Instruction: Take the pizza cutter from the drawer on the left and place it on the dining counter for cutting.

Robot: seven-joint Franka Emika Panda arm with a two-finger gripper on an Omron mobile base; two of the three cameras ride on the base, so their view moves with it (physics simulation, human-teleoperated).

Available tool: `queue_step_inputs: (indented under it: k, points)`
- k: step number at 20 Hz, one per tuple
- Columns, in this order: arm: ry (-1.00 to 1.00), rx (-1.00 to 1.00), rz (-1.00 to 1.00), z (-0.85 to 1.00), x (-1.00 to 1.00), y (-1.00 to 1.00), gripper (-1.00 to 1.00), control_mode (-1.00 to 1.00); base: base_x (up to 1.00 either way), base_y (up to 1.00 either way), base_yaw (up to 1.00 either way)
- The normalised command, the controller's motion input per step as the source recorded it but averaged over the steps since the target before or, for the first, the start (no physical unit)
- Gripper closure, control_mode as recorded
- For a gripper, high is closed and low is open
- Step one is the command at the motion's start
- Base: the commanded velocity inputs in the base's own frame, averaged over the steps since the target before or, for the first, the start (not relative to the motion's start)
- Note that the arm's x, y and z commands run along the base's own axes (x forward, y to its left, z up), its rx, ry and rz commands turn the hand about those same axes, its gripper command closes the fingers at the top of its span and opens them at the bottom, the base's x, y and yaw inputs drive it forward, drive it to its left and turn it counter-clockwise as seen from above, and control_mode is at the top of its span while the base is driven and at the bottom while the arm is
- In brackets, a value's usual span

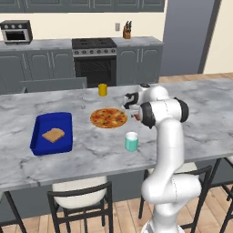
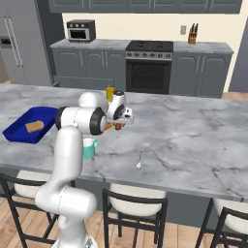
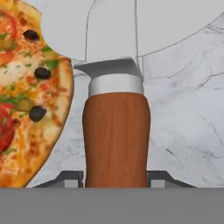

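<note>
Pizza cutter (image 3: 116,131) carried over the desk, the placing step was in hand.

My jaws (image 3: 116,178) were clamped on the reddish-brown handle, one finger at each side, and the round silver wheel pointed away from me. I held the cutter above the marble top of the dining desk (image 1: 200,123), just beside the right edge of the pizza (image 1: 108,118), not touching it. I judged that the tool was not yet set down. The next move called for lowering onto bare marble, clear of the pizza and of the teal cup (image 1: 131,141), then letting go.
</note>
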Motion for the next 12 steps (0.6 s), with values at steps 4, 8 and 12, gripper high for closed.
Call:
queue_step_inputs:
  k: [4,8,12]
  points:
    - [0.18,0.0,0.01,-0.03,0.16,0.0,1.0,-1.0,0.0,0.0,0.0]
    - [0.09,0.0,0.01,-0.08,0.18,0.0,1.0,-1.0,0.0,0.0,0.0]
    - [0.0,0.0,0.0,-0.17,0.1,0.0,1.0,-1.0,0.0,0.0,0.0]
